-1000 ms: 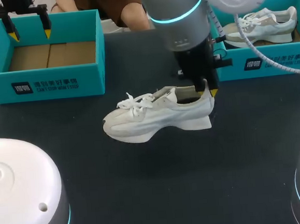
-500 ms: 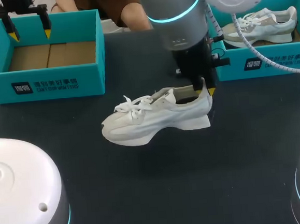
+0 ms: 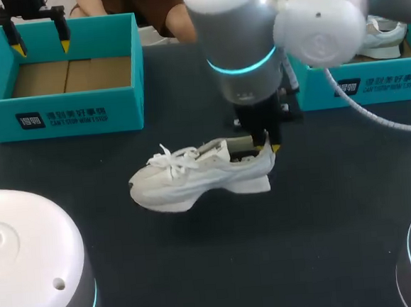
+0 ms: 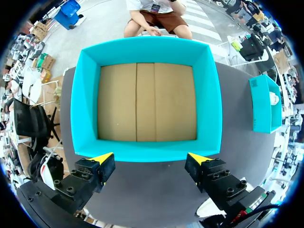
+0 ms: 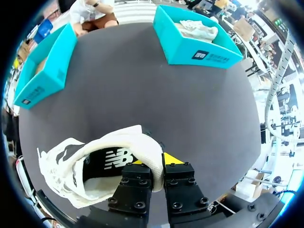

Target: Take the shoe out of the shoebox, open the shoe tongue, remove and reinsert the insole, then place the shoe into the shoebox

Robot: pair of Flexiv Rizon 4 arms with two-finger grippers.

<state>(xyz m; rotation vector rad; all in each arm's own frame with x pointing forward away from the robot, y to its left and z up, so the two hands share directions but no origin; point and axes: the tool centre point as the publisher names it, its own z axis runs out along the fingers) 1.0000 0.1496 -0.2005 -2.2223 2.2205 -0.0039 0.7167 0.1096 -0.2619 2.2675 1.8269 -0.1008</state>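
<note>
Dark tabletop (image 3: 200,268) has the white shoe (image 3: 186,180) at its middle, heel collar pinched by the right gripper (image 3: 267,147); light and soft-sided, it probably handles best by that stiffer heel, while the left gripper (image 3: 40,47) hangs spread over the empty shoebox (image 3: 60,115)

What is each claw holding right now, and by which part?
Right claw pinches the white shoe by its heel collar; left claw is open, holding nothing.

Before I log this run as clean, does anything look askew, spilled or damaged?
Nothing stands out. The white lace-up sneaker looks intact, its heel collar pinched in the right gripper; the empty teal cardboard shoebox stands upright.
</note>
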